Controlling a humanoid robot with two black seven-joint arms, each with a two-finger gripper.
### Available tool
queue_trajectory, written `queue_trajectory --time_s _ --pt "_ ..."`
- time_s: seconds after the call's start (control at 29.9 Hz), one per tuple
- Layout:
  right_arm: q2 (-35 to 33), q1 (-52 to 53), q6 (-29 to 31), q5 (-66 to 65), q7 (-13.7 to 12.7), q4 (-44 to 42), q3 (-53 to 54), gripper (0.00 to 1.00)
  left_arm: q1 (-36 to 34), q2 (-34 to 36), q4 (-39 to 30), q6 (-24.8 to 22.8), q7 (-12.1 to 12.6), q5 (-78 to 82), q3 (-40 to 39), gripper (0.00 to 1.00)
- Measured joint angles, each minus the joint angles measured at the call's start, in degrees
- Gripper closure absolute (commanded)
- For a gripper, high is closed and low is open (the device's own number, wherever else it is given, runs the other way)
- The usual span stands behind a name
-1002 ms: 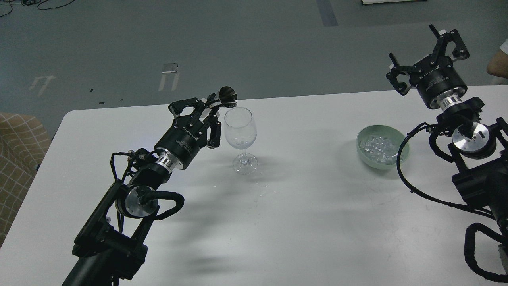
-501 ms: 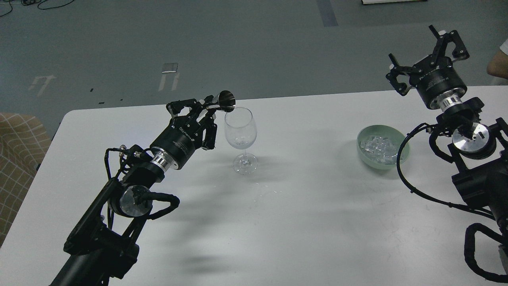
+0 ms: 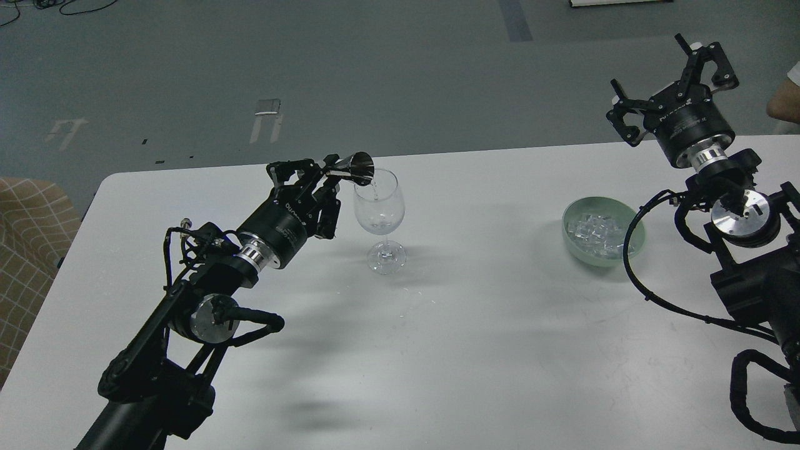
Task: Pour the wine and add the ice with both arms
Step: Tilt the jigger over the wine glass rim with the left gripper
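Since a second ago the left gripper (image 3: 334, 172), clamped on a small metal jigger (image 3: 357, 167), has tipped it lower over the wine glass (image 3: 379, 212), so pouring is under way. The right gripper (image 3: 672, 78) hangs open beyond the green bowl (image 3: 632, 220) holding the ice (image 3: 597, 232), right of the glass on the desk (image 3: 469, 350)

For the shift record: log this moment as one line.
left gripper: shut on metal jigger, tipped over wine glass | right gripper: open, raised | ice: in green bowl
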Motion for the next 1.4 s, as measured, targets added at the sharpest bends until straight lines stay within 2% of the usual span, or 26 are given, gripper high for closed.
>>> queue_trajectory --time_s 0.3,0.5,0.8,1.4 --pt "-0.17 -0.35 0.06 0.01 0.1 0.06 -0.01 0.0 -0.11 0.16 0.04 0.21 0.29 3.41 0.03 1.0" --pt "-0.38 -0.62 0.84 0.01 0.1 0.09 0.09 0.0 -0.41 1.19 -0.37 0.26 2.65 5.54 -0.05 1.0" --pt "-1.13 -0.7 1.95 0.01 0.12 0.1 0.14 0.0 -1.38 2.23 -2.36 0.57 4.27 6.04 -0.11 1.0" --pt "-1.25 -0.7 2.21 0.08 0.09 -0.08 1.52 0.0 -4.7 4.66 -4.06 0.46 5.61 5.92 -0.12 1.0"
